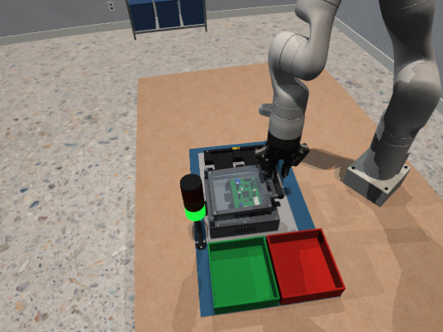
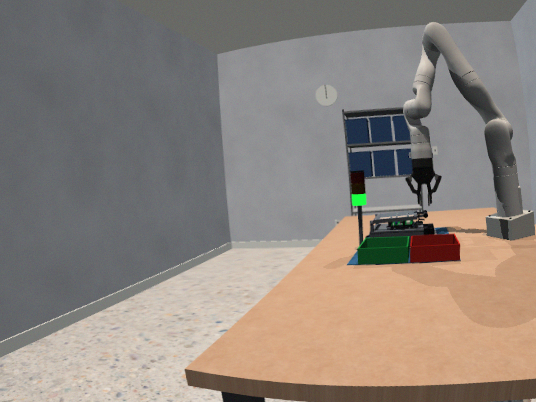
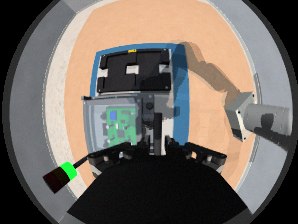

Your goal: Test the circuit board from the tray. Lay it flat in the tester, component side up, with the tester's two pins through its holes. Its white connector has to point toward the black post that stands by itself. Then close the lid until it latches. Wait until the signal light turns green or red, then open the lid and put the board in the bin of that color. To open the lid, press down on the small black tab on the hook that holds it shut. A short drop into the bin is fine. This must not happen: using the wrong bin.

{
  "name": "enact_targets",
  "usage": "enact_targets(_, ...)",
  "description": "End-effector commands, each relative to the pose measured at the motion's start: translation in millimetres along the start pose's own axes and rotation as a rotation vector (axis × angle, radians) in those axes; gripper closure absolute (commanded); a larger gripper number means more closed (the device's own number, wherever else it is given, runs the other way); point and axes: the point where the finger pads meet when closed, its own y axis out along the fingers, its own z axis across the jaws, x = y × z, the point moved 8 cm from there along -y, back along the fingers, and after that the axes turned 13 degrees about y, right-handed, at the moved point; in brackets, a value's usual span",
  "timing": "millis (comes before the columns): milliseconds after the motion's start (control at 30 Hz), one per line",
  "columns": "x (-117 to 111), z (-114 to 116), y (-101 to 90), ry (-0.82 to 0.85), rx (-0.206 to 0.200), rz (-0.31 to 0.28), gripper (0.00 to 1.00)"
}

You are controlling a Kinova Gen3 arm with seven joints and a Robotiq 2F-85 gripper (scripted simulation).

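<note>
Pincer (image 1: 278,173) (image 2: 425,202) (image 3: 157,140) stands slightly spread. Wrist view shows the whole black tray (image 1: 221,159) (image 3: 115,72); from the top, the pincer partly covers it.

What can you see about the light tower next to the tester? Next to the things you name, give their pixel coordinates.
The signal light (image 1: 192,198) (image 2: 358,187) (image 3: 60,177) is a tall, round tower standing upright on a thin black pole with a small dark foot. The bottom part of its head glows bright green. Above that, the sections are dark and reddish, not lit, and the top looks black. It looks like smooth plastic. It stands beside the tester (image 1: 244,226), near a back corner of the green bin (image 1: 244,272) (image 2: 383,252), and the gripper is not touching it.
</note>
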Motion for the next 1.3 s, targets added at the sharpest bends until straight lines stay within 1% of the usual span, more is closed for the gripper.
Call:
enact_targets(0, 1, 1, 2.4, -0.002, 0.002, 0.0, 0.74)
enact_targets(433, 1, 0, 13.9, -0.002, 0.002, 0.0, 0.74)
enact_targets(1267, 1, 0, 14.8, -0.002, 0.002, 0.0, 0.74)
